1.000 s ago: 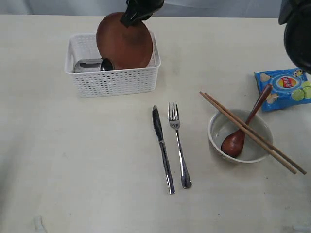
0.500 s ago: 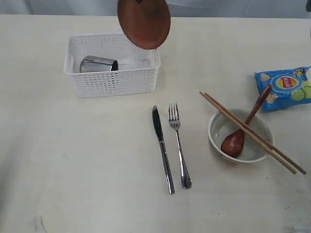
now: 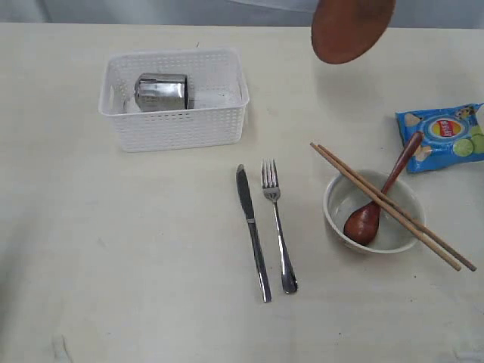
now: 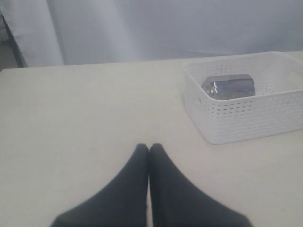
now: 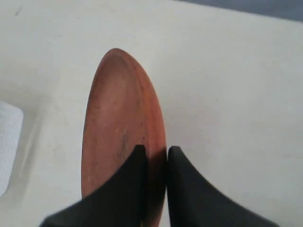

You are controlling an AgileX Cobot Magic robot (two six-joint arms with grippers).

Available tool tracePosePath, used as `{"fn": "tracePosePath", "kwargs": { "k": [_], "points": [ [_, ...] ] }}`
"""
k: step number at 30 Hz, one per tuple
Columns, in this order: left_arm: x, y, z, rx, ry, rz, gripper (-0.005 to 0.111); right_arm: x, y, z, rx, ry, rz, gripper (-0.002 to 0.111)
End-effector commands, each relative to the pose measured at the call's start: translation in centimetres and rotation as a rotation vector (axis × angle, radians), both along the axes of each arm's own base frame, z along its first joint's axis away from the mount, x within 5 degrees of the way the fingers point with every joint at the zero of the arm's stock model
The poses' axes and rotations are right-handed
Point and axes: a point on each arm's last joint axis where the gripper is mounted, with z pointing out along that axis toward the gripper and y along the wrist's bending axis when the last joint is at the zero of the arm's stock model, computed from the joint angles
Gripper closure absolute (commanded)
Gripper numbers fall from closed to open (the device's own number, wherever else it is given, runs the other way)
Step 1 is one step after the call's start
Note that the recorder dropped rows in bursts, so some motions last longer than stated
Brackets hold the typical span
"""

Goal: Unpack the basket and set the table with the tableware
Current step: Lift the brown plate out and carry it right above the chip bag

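The right tool [image 5: 156,150] grasps one round brown wooden plate [image 5: 118,123]; the left tool [image 4: 148,146] is clenched and empty. One steel cup [image 3: 161,91] lies in the white lattice basket [image 3: 174,128].

basket [image 3: 178,128]: white, perforated lattice | plate [image 3: 352,29]: reddish-brown | cup [image 3: 161,92]: shiny steel-grey | bowl [image 3: 344,200]: cream | chip bag [image 3: 440,136]: blue, yellow print | table [image 3: 113,242]: pale beige, faint grain

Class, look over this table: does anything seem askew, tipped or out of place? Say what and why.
The steel cup lies tipped on its side inside the white lattice basket. The wooden chopsticks rest slanted across the rim of the cream bowl. The blue chip bag is not tableware.
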Motion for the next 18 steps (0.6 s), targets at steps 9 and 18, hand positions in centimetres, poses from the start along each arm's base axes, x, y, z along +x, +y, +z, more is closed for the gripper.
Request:
{"fn": "tracePosePath", "kwargs": {
  "k": [9, 18],
  "points": [
    [0.0, 0.0, 0.0, -0.002, -0.011, -0.008, 0.107, 0.1, -2.1, -8.9, 0.071, 0.139, -0.152, 0.109],
    [0.0, 0.0, 0.0, -0.002, -0.011, -0.008, 0.107, 0.2, -2.1, -11.6, 0.069, 0.242, -0.185, 0.109]
  ]
}}
